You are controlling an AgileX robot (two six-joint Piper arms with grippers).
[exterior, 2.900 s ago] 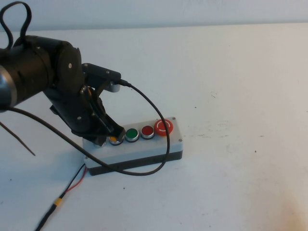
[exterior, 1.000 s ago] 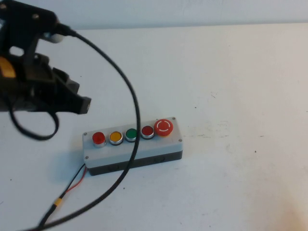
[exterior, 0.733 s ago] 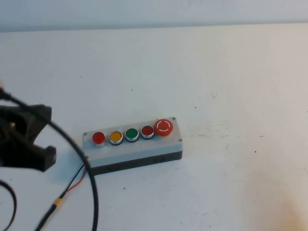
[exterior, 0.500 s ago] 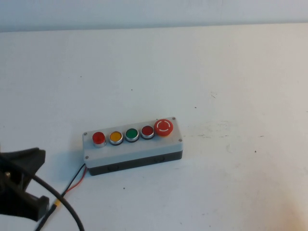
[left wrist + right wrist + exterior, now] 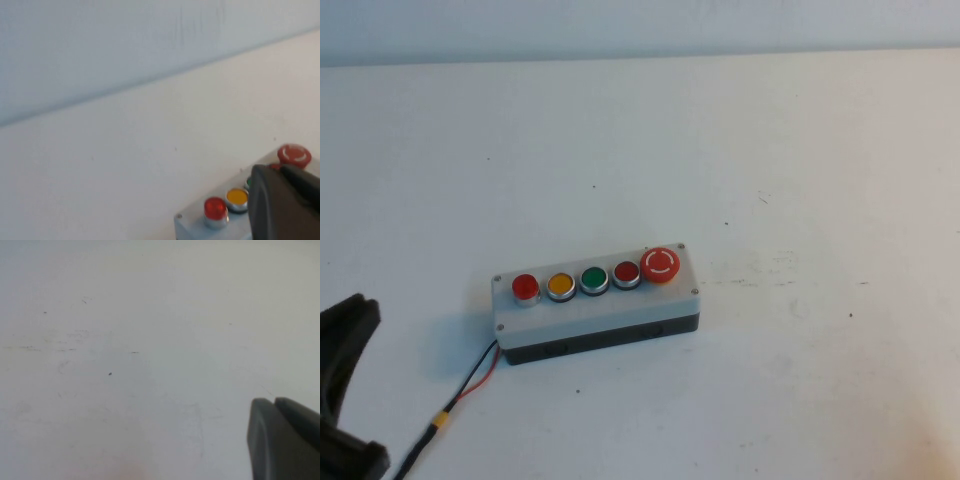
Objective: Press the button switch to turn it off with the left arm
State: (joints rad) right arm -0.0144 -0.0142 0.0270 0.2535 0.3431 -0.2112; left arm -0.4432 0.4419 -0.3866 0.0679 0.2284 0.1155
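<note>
Bright, even light, soft short shadows, wrist views blurred, no glare

button switch (image 5: 595,305) sits on the tabletop (image 5: 770,150), roughly mid-scene, long axis running left-right. Five buttons in a row on top; mushroom button (image 5: 660,264) at the right end. Wires (image 5: 470,375) exit its left end and run toward the near-left edge. My left gripper (image 5: 342,400) is at the near-left corner, well apart from the box. My right gripper (image 5: 285,440) is over bare tabletop.
</note>
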